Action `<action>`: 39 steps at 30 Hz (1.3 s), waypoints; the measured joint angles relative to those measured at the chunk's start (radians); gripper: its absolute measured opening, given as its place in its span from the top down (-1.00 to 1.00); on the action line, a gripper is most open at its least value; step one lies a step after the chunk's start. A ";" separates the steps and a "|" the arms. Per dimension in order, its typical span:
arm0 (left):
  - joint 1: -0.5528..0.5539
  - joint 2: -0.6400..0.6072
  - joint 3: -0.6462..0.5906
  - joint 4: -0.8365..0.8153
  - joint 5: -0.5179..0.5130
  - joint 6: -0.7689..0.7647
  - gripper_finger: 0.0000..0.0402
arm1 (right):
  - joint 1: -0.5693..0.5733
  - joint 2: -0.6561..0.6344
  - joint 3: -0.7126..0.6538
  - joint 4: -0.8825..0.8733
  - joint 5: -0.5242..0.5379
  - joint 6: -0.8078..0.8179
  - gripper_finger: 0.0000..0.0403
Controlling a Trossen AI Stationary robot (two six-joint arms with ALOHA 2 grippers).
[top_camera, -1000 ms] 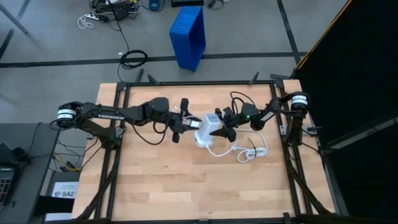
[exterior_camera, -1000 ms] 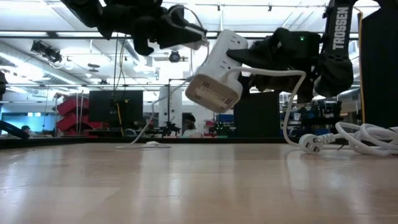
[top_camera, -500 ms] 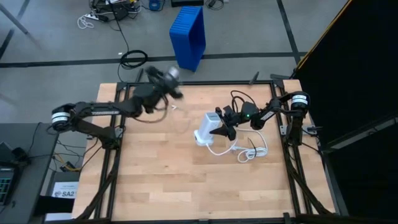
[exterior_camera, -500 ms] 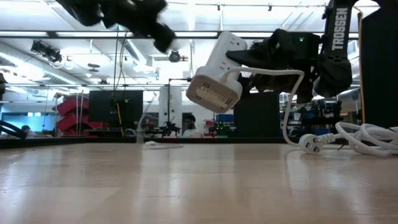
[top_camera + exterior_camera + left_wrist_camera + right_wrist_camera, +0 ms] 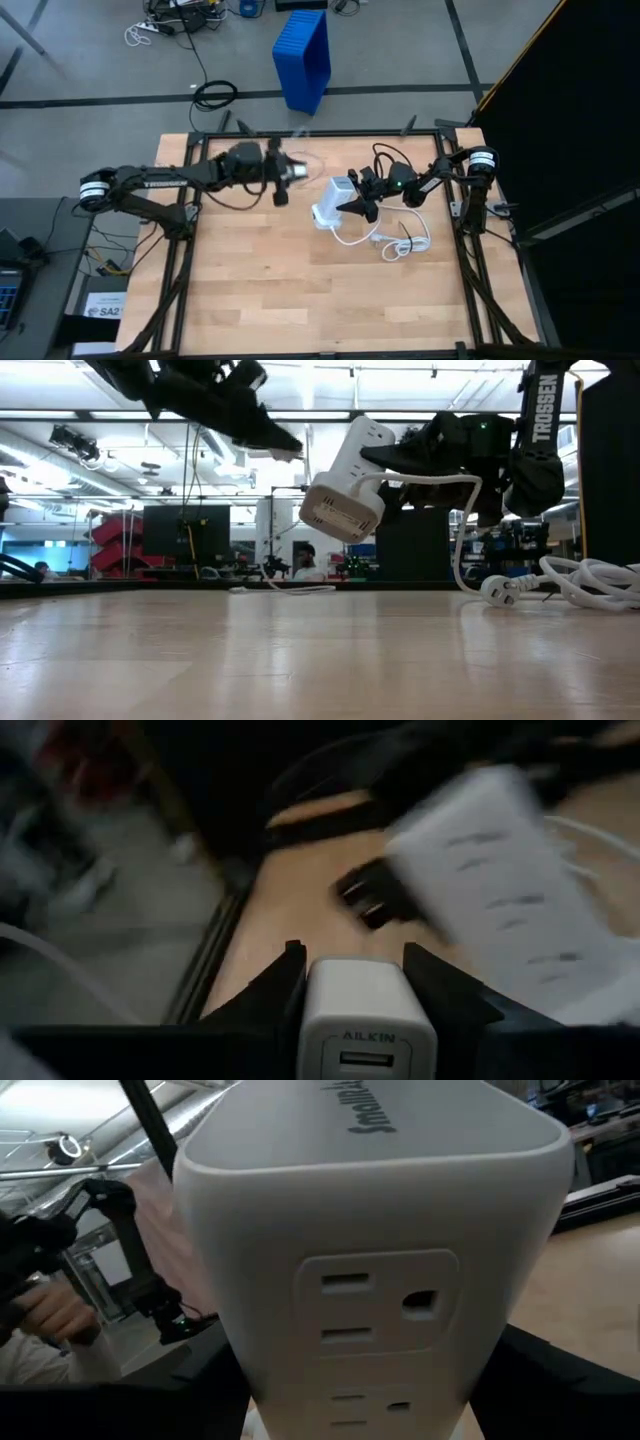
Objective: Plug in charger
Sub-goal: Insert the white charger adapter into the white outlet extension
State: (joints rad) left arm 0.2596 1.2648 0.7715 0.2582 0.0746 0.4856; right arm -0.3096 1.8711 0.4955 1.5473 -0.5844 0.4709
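My left gripper (image 5: 290, 172) is shut on the charger (image 5: 365, 1015), a small white cube with a USB port facing the wrist camera. It hangs above the table's far middle, a short way left of the power strip. A thin white cable (image 5: 290, 589) lies on the table at the far side. The white power strip (image 5: 333, 203) is held in the air by my right gripper (image 5: 352, 205). One socket face (image 5: 370, 1295) shows in the right wrist view. Its thick white cord (image 5: 400, 240) lies coiled on the table to the right. My left gripper pinches the charger's two opposite sides (image 5: 312, 1010) between its two fingers. The fingers point roughly level, coming from the table's left. The charger is lifted clear of the table. My right gripper holds the power strip by its two sides (image 5: 235, 1370), one finger on each. The fingers come about level from the table's right. The strip (image 5: 345, 480) hangs tilted and clear of the table. Its cord (image 5: 460, 530) drops to the table.
The cord's plug (image 5: 497, 590) and loops rest on the wood at the right. Black frame rails (image 5: 190, 230) run along the table's edges. A blue bin (image 5: 303, 60) stands on the floor beyond the far edge. The near half of the table is bare wood.
My left gripper swung away from the power strip toward the table's far left, then came back toward it. It now stands a little farther left of the strip than before, and it has rolled. The thin cable's slack has shifted on the table. The power strip stays put.
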 joint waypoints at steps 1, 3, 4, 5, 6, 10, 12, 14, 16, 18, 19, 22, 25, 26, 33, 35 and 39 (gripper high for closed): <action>-0.011 0.021 -0.006 0.028 0.000 0.070 0.39 | 0.002 0.000 0.004 -0.001 -0.010 0.008 -0.30; -0.036 0.068 -0.013 0.068 0.000 0.186 0.39 | 0.012 0.000 0.008 0.002 -0.014 0.030 -0.30; -0.046 0.089 -0.016 0.099 -0.001 0.224 0.39 | 0.017 0.000 0.008 0.000 -0.016 0.039 -0.30; -0.055 0.108 -0.018 0.128 0.000 0.251 0.39 | 0.021 0.000 0.008 -0.002 -0.021 0.052 -0.30; -0.063 0.123 -0.019 0.156 0.000 0.276 0.39 | 0.022 0.000 0.008 -0.005 -0.022 0.066 -0.30; -0.082 0.149 -0.017 0.231 0.000 0.323 0.39 | 0.027 0.000 0.008 -0.042 -0.016 0.092 -0.30; -0.084 0.152 -0.018 0.228 -0.001 0.324 0.39 | 0.027 0.000 0.008 -0.050 -0.011 0.095 -0.30; -0.085 0.144 -0.018 0.225 0.002 0.323 0.39 | 0.025 0.000 0.008 -0.048 -0.012 0.098 -0.30; -0.084 0.140 -0.018 0.224 0.019 0.324 0.39 | 0.019 0.000 0.008 -0.049 -0.018 0.097 -0.30; -0.084 0.140 -0.018 0.217 0.039 0.324 0.39 | 0.015 0.000 0.007 -0.049 -0.018 0.098 -0.30; -0.084 0.141 -0.018 0.213 0.046 0.324 0.39 | 0.014 0.000 0.007 -0.050 -0.019 0.098 -0.30; -0.084 0.141 -0.018 0.218 0.076 0.323 0.39 | 0.012 0.000 0.007 -0.054 -0.014 0.102 -0.30; -0.086 0.141 -0.018 0.225 0.141 0.314 0.39 | 0.010 0.000 0.007 -0.066 0.006 0.105 -0.30; -0.086 0.141 -0.018 0.225 0.159 0.308 0.39 | 0.008 0.000 0.007 -0.072 0.011 0.105 -0.30; -0.091 0.141 -0.018 0.237 0.155 0.315 0.39 | -0.001 0.001 0.008 -0.102 -0.001 0.070 -0.30; -0.092 0.141 -0.018 0.237 0.140 0.319 0.39 | -0.001 0.001 0.008 -0.098 -0.023 0.070 -0.30; -0.091 0.141 -0.018 0.248 0.137 0.321 0.39 | 0.006 0.001 0.008 -0.077 -0.051 0.069 -0.30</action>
State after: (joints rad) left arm 0.1688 1.4055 0.7536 0.5066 0.2119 0.8062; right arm -0.3038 1.8717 0.5034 1.4706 -0.6357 0.5404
